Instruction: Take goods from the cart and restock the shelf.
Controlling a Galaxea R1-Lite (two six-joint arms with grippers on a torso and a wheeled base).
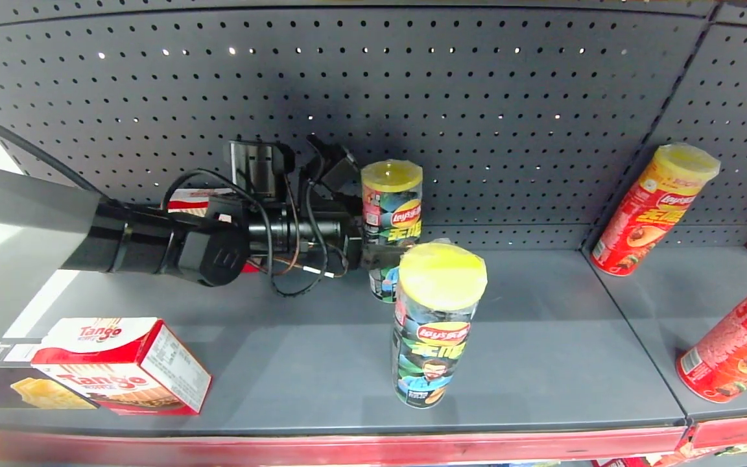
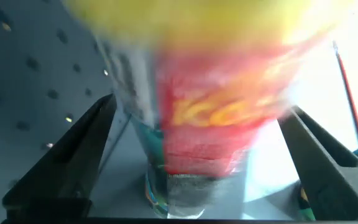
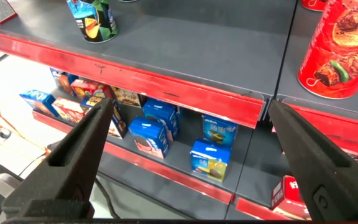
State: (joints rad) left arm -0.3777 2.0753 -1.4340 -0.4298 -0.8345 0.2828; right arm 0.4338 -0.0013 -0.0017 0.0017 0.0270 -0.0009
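shows a tall chip can [image 1: 391, 220], yellow lid and blue-green label, upright at the back of the grey shelf [image 1: 542, 337] by the pegboard [image 1: 509, 97], just behind a matching second can [image 1: 435, 324]. puts the left claw [image 1: 380, 254] right at the rear can; cannot tell whether pinching or loose. from the left wrist, catches that can as a yellow-and-red blur. from the right wrist, picks up the right claw [image 3: 190, 106] spread wide before the shelf's red edge, blue boxes [image 3: 154, 134] one level down. from the head, adds red cans [image 1: 652, 207] at right and a wafer box [image 1: 127, 363] front left.

Black arm [image 1: 153, 243], looped cables [image 1: 283, 259], dark wedge fingers [image 2: 67, 162]
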